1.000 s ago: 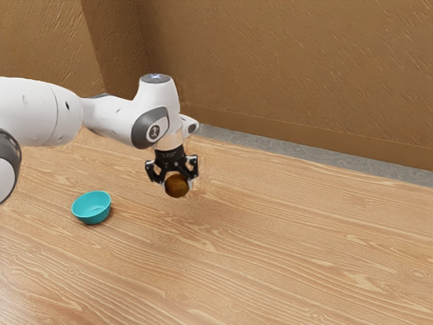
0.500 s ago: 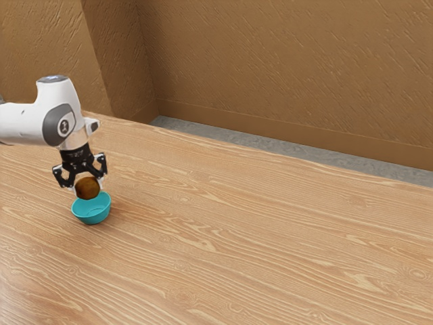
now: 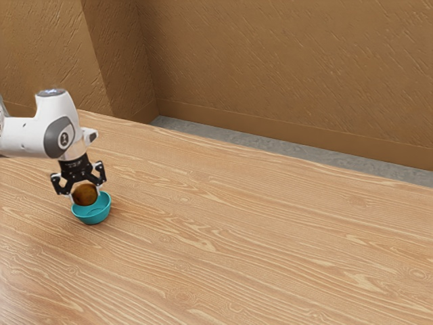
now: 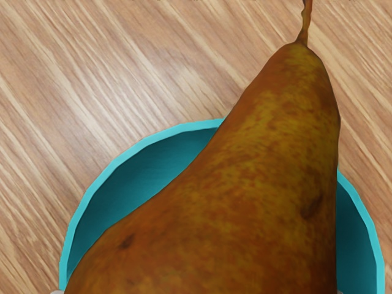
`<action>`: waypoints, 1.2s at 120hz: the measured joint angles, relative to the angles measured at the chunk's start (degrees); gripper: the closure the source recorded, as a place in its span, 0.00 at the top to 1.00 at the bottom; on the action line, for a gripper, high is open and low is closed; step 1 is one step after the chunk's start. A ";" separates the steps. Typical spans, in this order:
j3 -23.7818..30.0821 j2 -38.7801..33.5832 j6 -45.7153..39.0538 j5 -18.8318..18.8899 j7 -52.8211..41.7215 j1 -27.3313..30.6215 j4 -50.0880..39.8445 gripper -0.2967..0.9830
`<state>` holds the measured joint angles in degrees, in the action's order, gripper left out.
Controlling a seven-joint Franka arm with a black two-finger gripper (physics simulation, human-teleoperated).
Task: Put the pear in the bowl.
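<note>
Currently jaws pinching pear (image 3: 85,194) over bowl (image 3: 93,216), exterior view's eight o'clock; wrist view adds stem (image 4: 305,26). Wood surface (image 3: 270,237), brown wall (image 3: 284,68).

The bowl (image 4: 144,174) looks smooth plastic, the pear (image 4: 263,184) matt, the table (image 4: 92,79) softly glossy wood.

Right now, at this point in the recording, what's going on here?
A robot arm is handling a pear, with its end effector closed on the fruit from two sides. It holds the pear right over a turquoise bowl on the wooden table, the stem end reaching out past the rim in the wrist view. The pear has not been let go, and I can't tell whether it touches the bowl.
</note>
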<state>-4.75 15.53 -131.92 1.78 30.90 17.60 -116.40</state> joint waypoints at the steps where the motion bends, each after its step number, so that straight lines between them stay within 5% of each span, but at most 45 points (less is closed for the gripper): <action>1: 0.00 0.06 -0.12 -0.02 -0.07 0.00 0.00 0.62; 44: 0.05 0.18 -2.58 -0.36 -2.30 -0.91 0.27 0.73; 60: 0.59 -4.96 -2.02 -0.60 -3.33 -2.25 0.38 0.74; 76: 1.41 -11.43 5.59 -3.63 -6.18 -5.91 3.96 0.74; 102: 3.11 -13.67 24.35 -9.78 -16.53 -8.09 22.24 0.75; 144: 3.06 -14.04 38.08 -7.09 -28.11 -12.46 27.75 0.75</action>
<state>-1.69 1.49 -93.85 -5.30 2.78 5.14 -88.66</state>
